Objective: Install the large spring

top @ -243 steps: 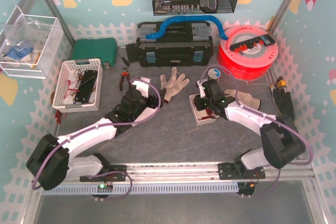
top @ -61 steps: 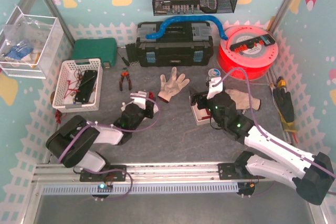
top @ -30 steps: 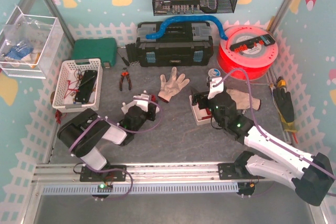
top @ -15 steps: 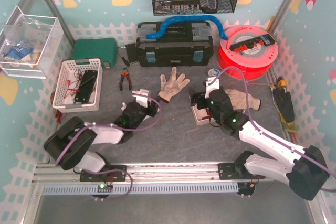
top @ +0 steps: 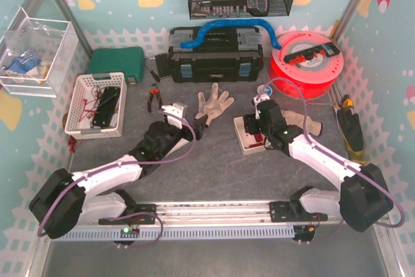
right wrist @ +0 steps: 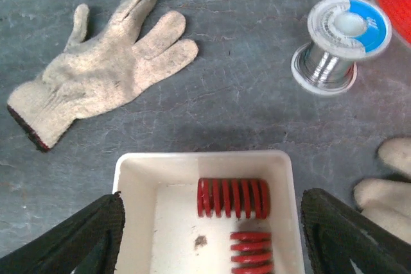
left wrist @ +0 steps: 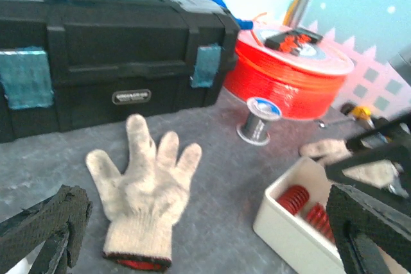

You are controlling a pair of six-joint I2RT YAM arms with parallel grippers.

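Two red springs lie side by side in the white tray point(right wrist: 202, 157): the longer spring point(right wrist: 232, 197) mid-tray, the shorter spring point(right wrist: 252, 246) just beside it. Our right gripper point(right wrist: 210, 210) hovers above them, jaws spread wide, grasping nothing. Our left gripper point(left wrist: 205, 222), likewise spread and empty, faces a glove point(left wrist: 142, 190). We see cables in the white basket point(top: 76, 102).

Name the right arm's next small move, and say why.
Probably lower the right pincer straight down and shut it on the large spring. The pincer hangs open over the tray. That spring lies free between its fingers, beside what looks like a smaller spring.
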